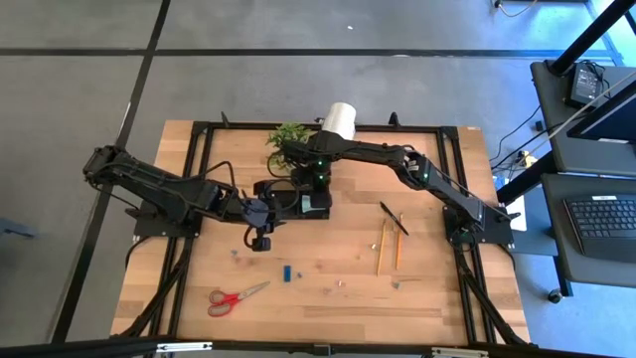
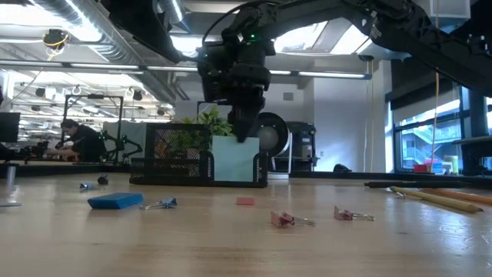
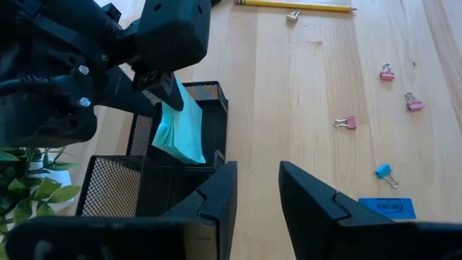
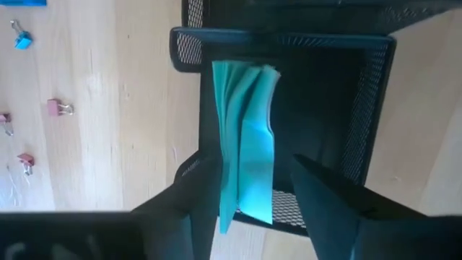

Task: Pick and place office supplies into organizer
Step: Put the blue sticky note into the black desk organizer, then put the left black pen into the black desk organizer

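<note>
Teal note pad (image 4: 245, 144), thin and flexible, stands on edge in the black wire-mesh organizer (image 4: 364, 123), between the parted fingers of the right gripper (image 4: 254, 206): release step. Next, judged: lift clear without catching it. Left gripper (image 3: 256, 191), half-spread and empty, hovers beside.

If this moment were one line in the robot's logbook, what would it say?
right gripper: open, over organizer | note pad: standing in organizer compartment | left gripper: open, empty, beside organizer | scissors: still on table
</note>
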